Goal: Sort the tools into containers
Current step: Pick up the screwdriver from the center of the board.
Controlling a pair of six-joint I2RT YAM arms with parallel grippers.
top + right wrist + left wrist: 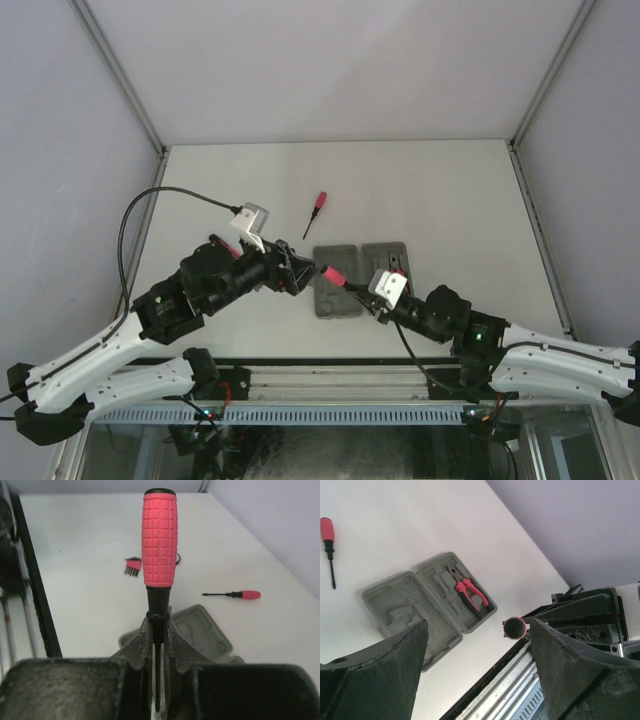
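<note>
Trays, two, lie side by side at mid-table. The right tray (385,250) holds one pliers (399,265). We count two screwdrivers. The loose screwdriver (316,212) lies on the table (450,200) beyond the trays. The held screwdriver (160,540) is pinched by its shaft in the right gripper (157,625), with its handle over the left tray (335,302). The left gripper (479,627) is spread wide just short of the handle's end. Left of the trays lies one small red-black piece (133,566) we cannot make out.
</note>
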